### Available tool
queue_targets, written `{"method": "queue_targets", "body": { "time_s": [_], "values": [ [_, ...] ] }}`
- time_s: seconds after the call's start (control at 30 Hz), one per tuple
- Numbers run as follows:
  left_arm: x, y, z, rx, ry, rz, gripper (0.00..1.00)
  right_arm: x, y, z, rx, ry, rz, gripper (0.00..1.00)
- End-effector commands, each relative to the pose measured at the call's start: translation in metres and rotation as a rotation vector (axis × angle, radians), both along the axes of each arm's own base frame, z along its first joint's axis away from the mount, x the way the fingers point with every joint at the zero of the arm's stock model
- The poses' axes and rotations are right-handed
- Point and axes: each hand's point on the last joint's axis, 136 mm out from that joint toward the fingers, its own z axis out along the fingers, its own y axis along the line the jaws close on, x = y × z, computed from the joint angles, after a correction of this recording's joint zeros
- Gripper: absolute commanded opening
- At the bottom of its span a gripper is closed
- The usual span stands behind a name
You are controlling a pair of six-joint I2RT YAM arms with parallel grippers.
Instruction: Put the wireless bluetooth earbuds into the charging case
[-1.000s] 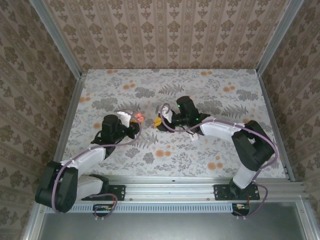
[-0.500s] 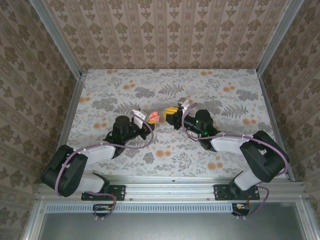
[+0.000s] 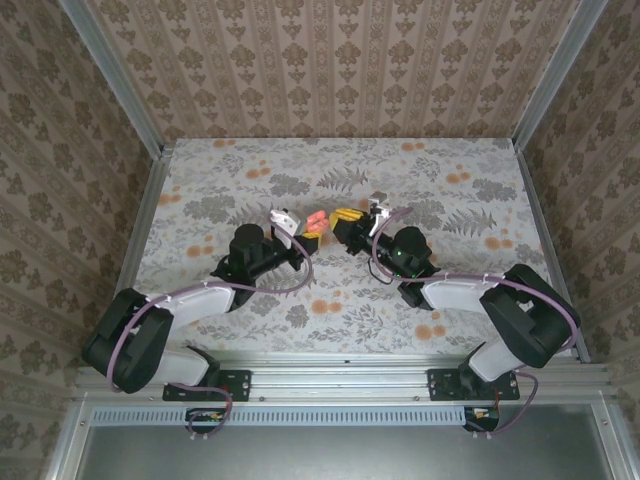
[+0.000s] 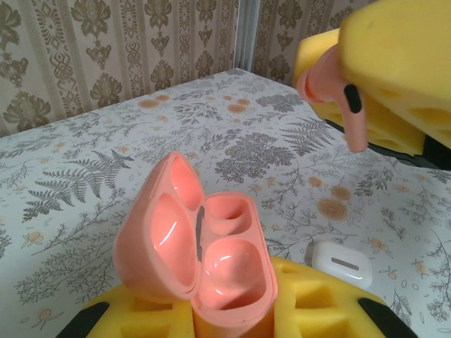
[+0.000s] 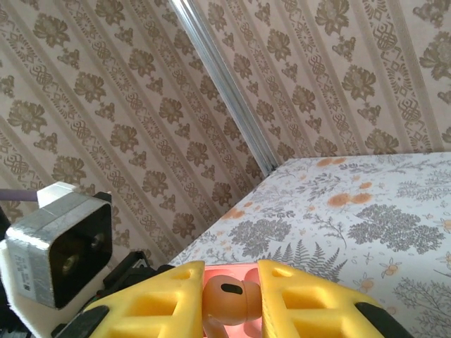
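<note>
- The left jaws are closed on a coral-pink charging case [image 3: 316,222], held off the counter [image 3: 450,300] near its middle in the top view.
- From the left wrist, the case stands upright between two yellow foam pads [image 4: 310,310] that squeeze its lower body.
- Its lid [image 4: 158,232] is swung open toward 9 o'clock, and both hollows inside the case show bare.
- The right jaws are closed on a coral-pink earbud [image 4: 331,84], pinched between their own yellow foam pads [image 4: 402,49].
- In the left wrist view the earbud hangs at about 1 o'clock from the open case, stem pointing down, with a dark patch on the stem. It is apart from the case, touching neither the lid nor the hollows.
- From the right wrist, the rounded head of the earbud sits in the gap between the two pads, at 6 o'clock in that view, with a strip of pink behind it that I cannot tell apart as case or bud.
- In the top view the two arms' tips face each other, the right one just at 3 o'clock of the case.
- A small white rounded object [image 4: 342,262] lies on the counter at roughly 3 o'clock of the case; whether it is a case or something else cannot be told.
- A grey camera block [image 5: 60,253] shows at 8 o'clock in the right wrist view.
</note>
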Motion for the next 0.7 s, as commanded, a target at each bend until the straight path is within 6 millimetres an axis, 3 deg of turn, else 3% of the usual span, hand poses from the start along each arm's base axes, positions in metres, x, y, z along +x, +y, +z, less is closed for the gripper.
{"method": "queue_targets", "body": {
  "time_s": [0.0, 0.67],
  "values": [
    [0.001, -0.010, 0.022, -0.035, -0.049, -0.024, 0.16, -0.008, 0.002, 0.018, 0.023, -0.030, -0.015, 0.22],
    [-0.018, -0.021, 0.043, -0.020, -0.161, -0.091, 0.16, -0.001, 0.026, 0.024, 0.064, -0.097, 0.002, 0.22]
  ]
}}
